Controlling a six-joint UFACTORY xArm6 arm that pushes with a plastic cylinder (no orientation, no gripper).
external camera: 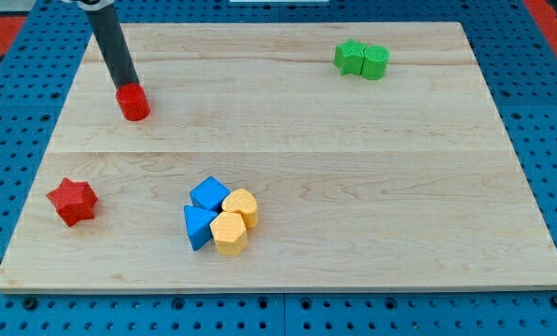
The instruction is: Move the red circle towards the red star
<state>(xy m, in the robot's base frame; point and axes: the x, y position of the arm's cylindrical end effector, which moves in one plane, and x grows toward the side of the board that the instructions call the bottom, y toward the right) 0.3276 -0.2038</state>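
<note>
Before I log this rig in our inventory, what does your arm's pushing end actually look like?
It is a straight, smooth, dark grey-black rod, round in section, with no cables or markings visible. A bit of white housing shows where it leaves the view's top. My tip ends just above the red circle in this view.

Red circle [133, 103] upper left on board; red star [72, 201] well below, near left edge.

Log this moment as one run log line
tip touching red circle from top | red star toward bottom-left, apart | push unfinished
</note>
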